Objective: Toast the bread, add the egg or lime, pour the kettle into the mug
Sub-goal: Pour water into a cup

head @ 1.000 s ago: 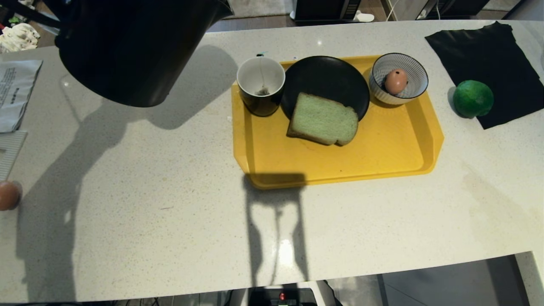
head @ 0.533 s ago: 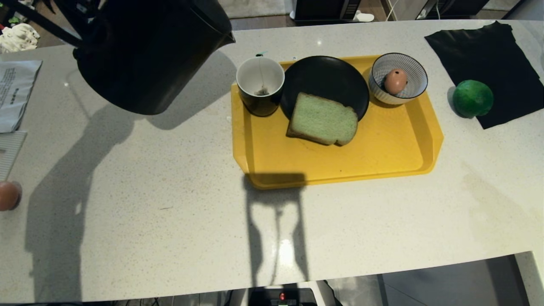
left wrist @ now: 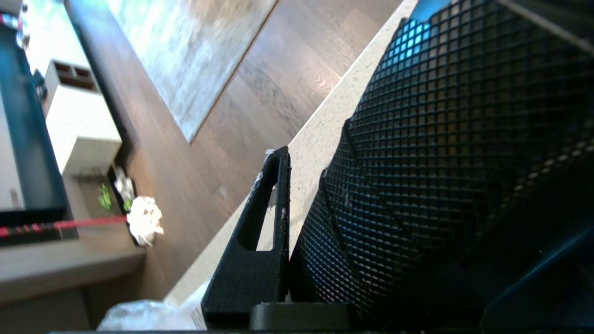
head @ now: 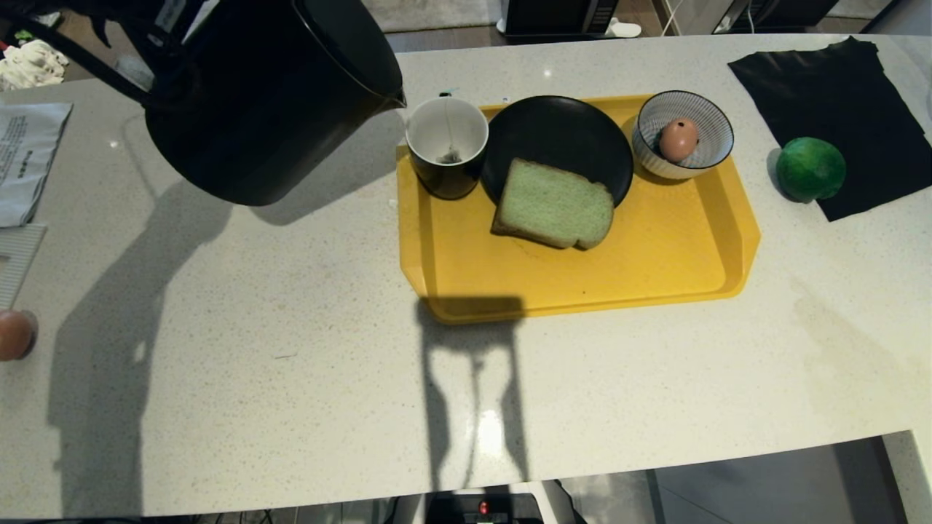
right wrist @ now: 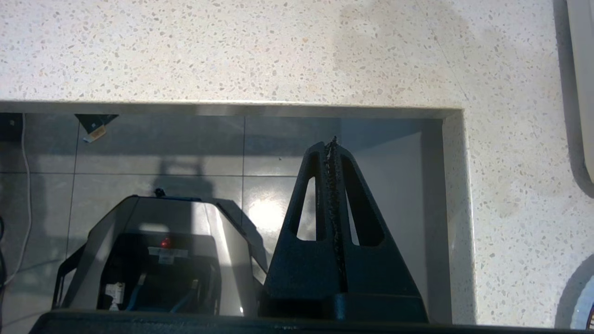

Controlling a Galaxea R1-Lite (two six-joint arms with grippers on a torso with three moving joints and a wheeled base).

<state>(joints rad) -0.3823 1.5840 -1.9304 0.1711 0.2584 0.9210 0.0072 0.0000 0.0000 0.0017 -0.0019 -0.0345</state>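
Observation:
The black kettle (head: 262,102) hangs tilted over the counter's far left, its spout (head: 397,98) just left of the mug's rim. My left gripper (left wrist: 343,157) is shut on its grid-textured handle (left wrist: 441,162); one finger (left wrist: 274,185) shows beside it. The black mug (head: 446,145), white inside with a tea bag, stands at the far left corner of the yellow tray (head: 582,284). The pale green bread (head: 553,205) leans on a black plate (head: 561,124). The egg (head: 678,140) lies in a striped bowl (head: 648,116). The lime (head: 810,169) rests on a black cloth (head: 837,80). My right gripper (right wrist: 332,144) is parked, shut and empty.
A second egg (head: 14,335) sits at the counter's left edge, with papers (head: 25,160) behind it. The right gripper is held higher than the counter top, its camera looking past the near edge (right wrist: 232,104) to the tiled floor beside the robot's base (right wrist: 158,260).
The kettle has moved right and slightly down toward the mug, and its spout now reaches the mug's left rim. Everything on the tray stays put.

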